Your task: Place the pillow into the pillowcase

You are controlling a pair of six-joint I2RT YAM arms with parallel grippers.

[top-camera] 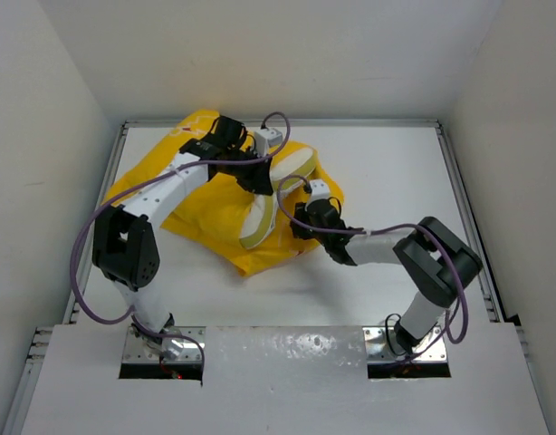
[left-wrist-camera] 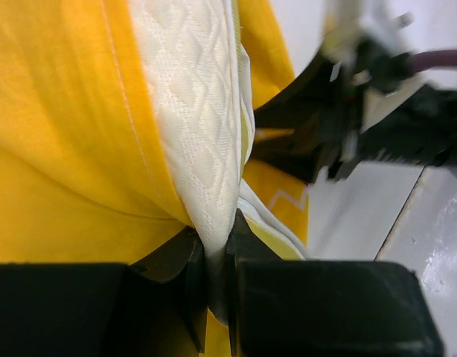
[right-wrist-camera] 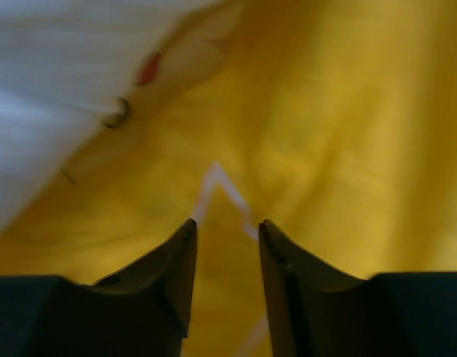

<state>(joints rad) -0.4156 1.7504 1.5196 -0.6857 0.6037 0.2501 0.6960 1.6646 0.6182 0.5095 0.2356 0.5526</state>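
The yellow pillowcase [top-camera: 215, 210] lies crumpled at the back left of the table. The cream quilted pillow [top-camera: 285, 170] pokes out of it, its yellow-banded edge showing. My left gripper [top-camera: 255, 179] reaches over the case. In the left wrist view this gripper [left-wrist-camera: 217, 242] is shut on a pinched fold of the pillow [left-wrist-camera: 191, 111], with the pillowcase [left-wrist-camera: 57, 149] bunched on its left. My right gripper [top-camera: 301, 217] hovers at the case's right edge. Its jaws [right-wrist-camera: 227, 227] stand open over the pillowcase [right-wrist-camera: 325, 134], with nothing between them.
White walls enclose the table [top-camera: 396, 172] on three sides, and metal rails [top-camera: 464, 208] run along its edges. Purple cables [top-camera: 88, 236] loop off both arms. The right arm's gripper [left-wrist-camera: 347, 126] shows close by in the left wrist view.
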